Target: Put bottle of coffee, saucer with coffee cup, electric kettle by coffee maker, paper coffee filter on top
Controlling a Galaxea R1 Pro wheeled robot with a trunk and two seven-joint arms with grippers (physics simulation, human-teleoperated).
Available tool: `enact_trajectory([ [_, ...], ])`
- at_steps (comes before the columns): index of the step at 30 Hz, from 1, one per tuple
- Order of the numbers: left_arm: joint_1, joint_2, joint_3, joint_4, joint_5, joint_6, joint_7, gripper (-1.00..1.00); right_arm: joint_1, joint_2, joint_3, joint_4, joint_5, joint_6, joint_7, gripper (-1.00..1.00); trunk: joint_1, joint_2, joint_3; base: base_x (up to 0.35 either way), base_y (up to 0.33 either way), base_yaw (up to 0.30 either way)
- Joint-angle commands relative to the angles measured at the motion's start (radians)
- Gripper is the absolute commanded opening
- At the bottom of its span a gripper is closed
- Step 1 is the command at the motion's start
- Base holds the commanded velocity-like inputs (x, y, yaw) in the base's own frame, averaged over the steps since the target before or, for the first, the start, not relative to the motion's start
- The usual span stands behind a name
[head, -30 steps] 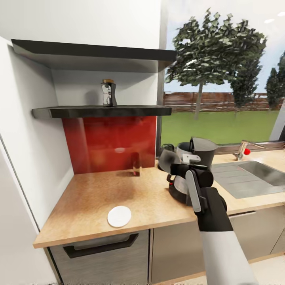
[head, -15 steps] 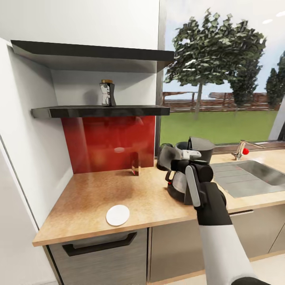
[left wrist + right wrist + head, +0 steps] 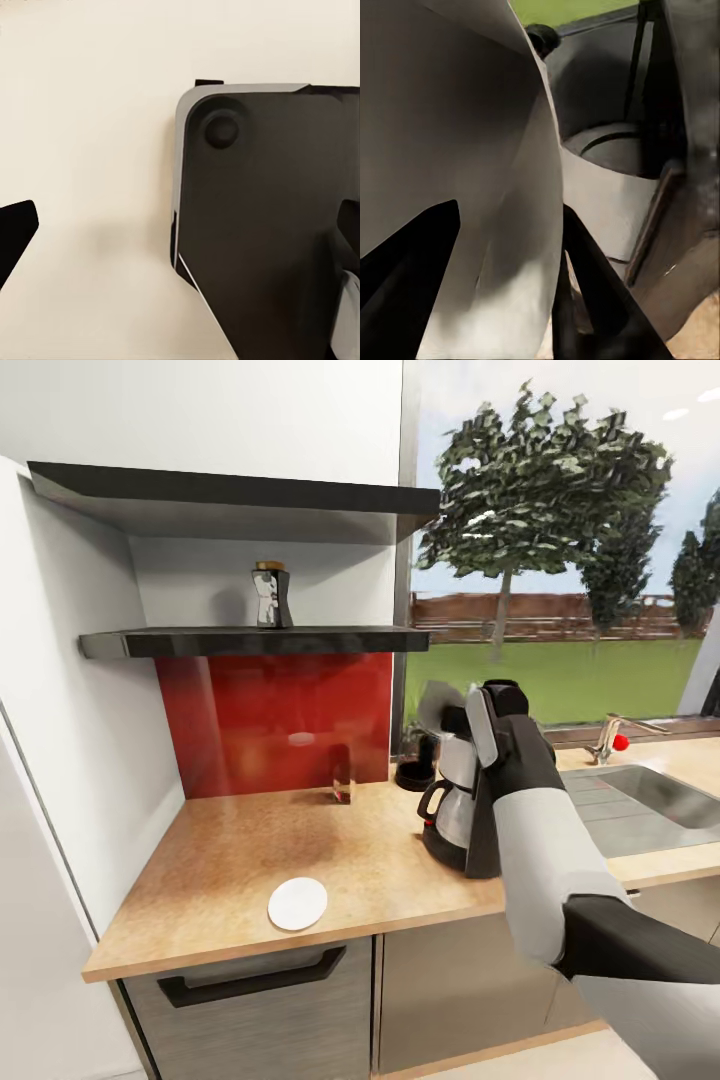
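Observation:
My right gripper [image 3: 452, 718] is shut on the paper coffee filter [image 3: 436, 705], holding it just above the coffee maker [image 3: 462, 830] on the kitchen countertop [image 3: 300, 840]. In the right wrist view the filter [image 3: 472, 150] sits between the dark fingers [image 3: 585, 285], with the machine's top [image 3: 619, 150] beyond. The electric kettle [image 3: 412, 772] stands behind the coffee maker. The saucer [image 3: 297, 903] lies near the counter's front edge. The bottle of coffee [image 3: 272, 595] stands on the kitchen shelf [image 3: 250, 642]. The coffee cup is out of view. My left gripper [image 3: 180, 232] hangs open over the floor.
A red backsplash [image 3: 280, 720] runs behind the counter, with a small object [image 3: 343, 788] at its foot. A sink [image 3: 660, 805] and faucet [image 3: 610, 738] lie to the right, under a window. A white wall [image 3: 70, 740] closes the counter's left end.
My right arm has lifted the filter from in front of the coffee maker up over its top. The rest of the counter is unchanged.

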Motion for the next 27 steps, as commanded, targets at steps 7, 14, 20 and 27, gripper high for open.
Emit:
enact_trajectory([
  [7,0.000,-0.001,0.003,0.002,0.002,-0.003,0.002,1.00,-0.006,0.001,-0.154,-0.001,-0.014,-0.001,-0.041,-1.00,0.000,-0.001,0.000,0.000,0.000,0.000],
  [14,0.000,-0.001,0.003,0.000,0.001,-0.003,0.002,1.00,-0.003,0.001,-0.151,0.001,-0.020,0.001,-0.039,-1.00,0.000,-0.001,0.000,0.000,0.000,-0.001],
  [20,0.000,-0.001,0.003,0.000,0.001,-0.003,0.002,1.00,-0.003,0.001,-0.151,0.001,-0.021,0.002,-0.039,-1.00,0.000,-0.001,0.006,0.000,0.000,-0.064],
  [27,0.000,-0.001,0.003,0.000,0.001,-0.003,0.002,1.00,-0.003,0.001,-0.151,0.002,-0.022,0.002,-0.039,-1.00,0.000,-0.001,0.017,0.000,0.000,-0.096],
])
